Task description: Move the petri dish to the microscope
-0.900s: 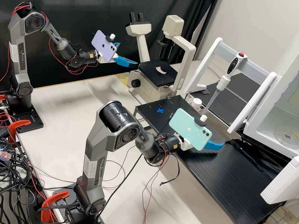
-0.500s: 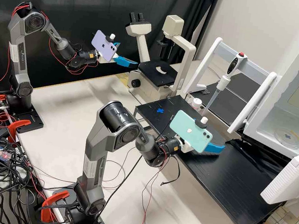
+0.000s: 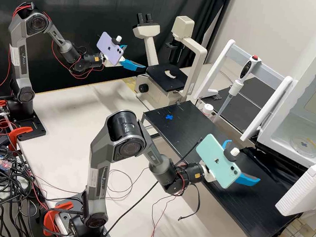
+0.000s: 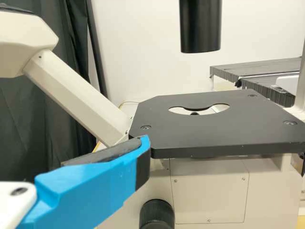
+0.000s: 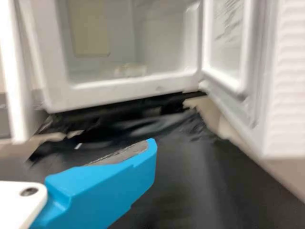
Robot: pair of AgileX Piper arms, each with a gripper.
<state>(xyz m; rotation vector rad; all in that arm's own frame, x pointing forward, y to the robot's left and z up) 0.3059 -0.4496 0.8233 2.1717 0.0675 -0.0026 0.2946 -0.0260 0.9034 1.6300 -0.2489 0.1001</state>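
Observation:
The clear, round petri dish [image 3: 307,151] lies on the floor of the white incubator; in the right wrist view a pale, blurred petri dish [image 5: 130,70] shows inside its opening. My right gripper [image 3: 245,162] hangs over the black bench stand, open and apart from the dish, in front of the incubator. In the right wrist view, a blue finger of the right gripper [image 5: 151,145] stands below the incubator's opening. Beside the microscope's black stage [image 3: 159,80], my left gripper [image 3: 136,57] is open. The left wrist view has the left gripper [image 4: 144,143] close to the stage [image 4: 214,133].
The incubator door [image 3: 313,177] stands wide at the right. A pipette [image 3: 236,86] hangs on a white-framed rack left of the incubator. A white-capped bottle [image 3: 207,109] stands behind the black stand [image 3: 231,208], which bears a blue cross mark [image 3: 169,117].
My right gripper has moved right and toward the near side over the black stand, and both its fingers now show apart. The left arm has stayed still.

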